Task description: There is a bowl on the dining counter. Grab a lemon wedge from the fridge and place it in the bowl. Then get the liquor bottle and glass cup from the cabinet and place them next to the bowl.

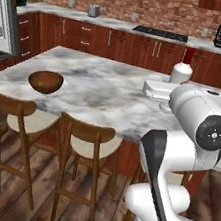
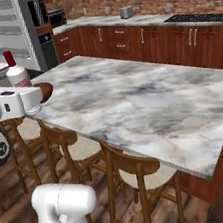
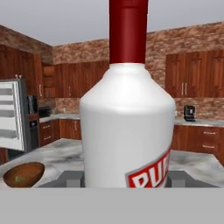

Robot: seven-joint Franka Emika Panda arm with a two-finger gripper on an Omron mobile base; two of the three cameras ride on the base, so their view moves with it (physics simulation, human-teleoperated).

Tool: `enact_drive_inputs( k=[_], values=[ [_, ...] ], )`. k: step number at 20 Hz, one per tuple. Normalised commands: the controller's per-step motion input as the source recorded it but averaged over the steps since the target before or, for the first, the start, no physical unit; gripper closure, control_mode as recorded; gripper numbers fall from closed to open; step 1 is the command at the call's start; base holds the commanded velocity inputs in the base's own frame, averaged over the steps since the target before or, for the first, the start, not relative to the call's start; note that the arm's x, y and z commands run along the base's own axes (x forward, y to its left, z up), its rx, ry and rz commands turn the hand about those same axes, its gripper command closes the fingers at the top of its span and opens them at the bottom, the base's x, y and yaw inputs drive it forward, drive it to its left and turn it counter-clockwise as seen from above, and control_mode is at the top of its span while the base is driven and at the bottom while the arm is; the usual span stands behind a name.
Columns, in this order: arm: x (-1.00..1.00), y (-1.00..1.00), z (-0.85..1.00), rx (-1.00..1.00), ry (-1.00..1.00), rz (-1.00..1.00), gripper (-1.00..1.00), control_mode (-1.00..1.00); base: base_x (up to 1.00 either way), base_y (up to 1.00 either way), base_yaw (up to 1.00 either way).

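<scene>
Upright, the liquor bottle (image 3: pixel 127 131) (red cap on top) stood pinched between the gripper (image 3: pixel 124 178) fingers above the dining counter (image 1: pixel 106 89), well apart from the brown bowl (image 1: pixel 45 81) near its edge

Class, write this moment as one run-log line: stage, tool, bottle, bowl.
stage: carrying bottle over dining counter | tool: shut on liquor bottle | bottle: upright, off counter | bowl: on counter, something green inside
</scene>
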Motion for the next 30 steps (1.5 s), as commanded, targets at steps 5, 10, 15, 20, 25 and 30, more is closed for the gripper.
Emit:
enact_drive_inputs(
  k=[5,10,15,20,25,30],
  values=[
    [0.0,0.0,0.0,0.0,0.0,0.0,1.0,1.0,0.09,1.0,-0.39],
    [0.0,0.0,0.0,0.0,0.0,0.0,1.0,1.0,0.04,1.0,-0.34],
    [0.0,0.0,0.0,0.0,0.0,0.0,1.0,1.0,0.09,1.0,-0.32],
    [0.0,0.0,0.0,0.0,0.0,0.0,1.0,1.0,0.22,1.0,-0.25],
    [0.0,0.0,0.0,0.0,0.0,0.0,1.0,1.0,0.43,0.67,-0.19],
    [0.0,0.0,0.0,0.0,0.0,0.0,1.0,1.0,0.52,0.33,-0.33]
  ],
)
